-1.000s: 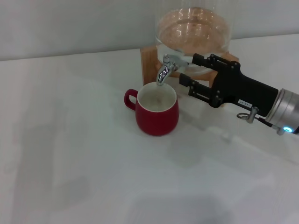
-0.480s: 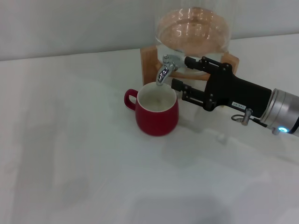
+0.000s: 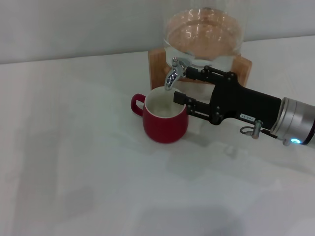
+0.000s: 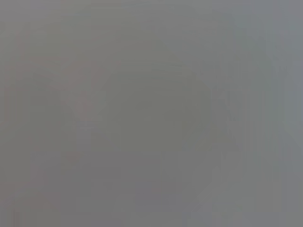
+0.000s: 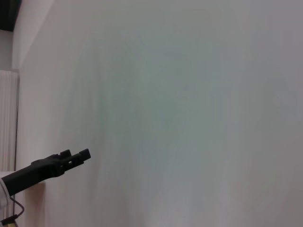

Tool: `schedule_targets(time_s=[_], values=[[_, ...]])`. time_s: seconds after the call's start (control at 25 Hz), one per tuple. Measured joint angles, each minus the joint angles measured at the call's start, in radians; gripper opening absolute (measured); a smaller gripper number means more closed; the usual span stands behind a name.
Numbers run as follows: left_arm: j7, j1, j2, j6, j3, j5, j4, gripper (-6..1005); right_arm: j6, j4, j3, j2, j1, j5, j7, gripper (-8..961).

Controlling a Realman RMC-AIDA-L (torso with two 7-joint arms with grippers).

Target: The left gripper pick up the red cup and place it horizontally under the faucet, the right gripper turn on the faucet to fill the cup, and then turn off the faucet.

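The red cup [image 3: 165,121] stands upright on the white table, handle to the left, its white inside showing pale liquid. Its mouth sits right below the spout of the silver faucet [image 3: 173,73]. My right gripper [image 3: 183,85] reaches in from the right, open. Its upper finger is against the faucet's side and its lower finger is just over the cup's right rim. The left gripper [image 5: 64,159] shows only in the right wrist view, as a small black claw far off, away from the cup.
The faucet is on a clear glass jar [image 3: 203,32] of amber liquid, set on a wooden stand [image 3: 156,66] at the back of the table [image 3: 88,172]. A pale wall rises behind it. The left wrist view is plain grey.
My right gripper has moved left, from beside the jar's stand up to the faucet and the cup's rim. The cup has not moved.
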Motion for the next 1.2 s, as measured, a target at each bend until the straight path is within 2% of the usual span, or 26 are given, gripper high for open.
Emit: schedule_targets(time_s=[0.36,0.64,1.2], values=[[0.001,0.006,0.0,0.0,0.008,0.0,0.0,887,-0.002,-0.005,0.031,-0.007,-0.038,0.009,-0.009,657],[0.002,0.008,0.0,0.0,0.004,-0.006,-0.01,888,0.022,-0.073,0.073,-0.013,-0.13,0.01,-0.009,657],[0.005,-0.002,-0.001,0.004,-0.001,-0.008,-0.038,888,0.037,-0.075,0.082,-0.012,-0.16,0.011,-0.011,657]])
